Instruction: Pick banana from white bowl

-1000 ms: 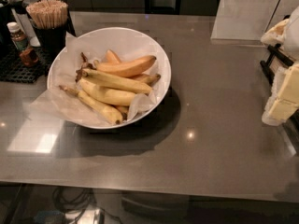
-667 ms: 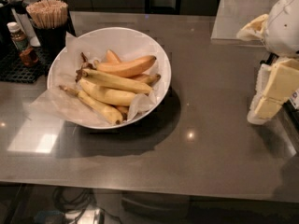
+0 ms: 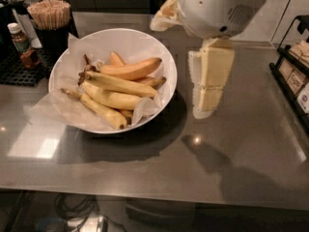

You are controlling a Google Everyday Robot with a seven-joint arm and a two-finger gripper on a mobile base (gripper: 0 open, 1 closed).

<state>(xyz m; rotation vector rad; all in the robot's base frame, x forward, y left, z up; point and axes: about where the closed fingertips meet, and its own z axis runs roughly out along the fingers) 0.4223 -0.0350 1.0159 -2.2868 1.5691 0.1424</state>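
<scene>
The white bowl (image 3: 99,40) stands on the grey counter at left of centre, lined with crinkled paper and holding several bananas. The banana (image 3: 120,83), long, slim and olive-yellow with a dark stem at its left end, lies across the top of the pile. An orange-tinted banana (image 3: 131,69) lies behind it, and plumper yellow ones (image 3: 112,99) lie in front. My gripper (image 3: 208,81) hangs point-down from the white wrist housing (image 3: 217,6), just right of the bowl's rim and above the counter. It holds nothing that I can see.
A black cup of wooden sticks (image 3: 49,14) and a small sauce bottle (image 3: 22,45) stand on a black mat (image 3: 19,72) at the far left. A black rack with packets (image 3: 295,76) lines the right edge. The counter's front edge (image 3: 145,193) runs along the bottom.
My arm has swung left from the right edge of the view to just beside the bowl's right rim. The bananas and bowl have not moved.
</scene>
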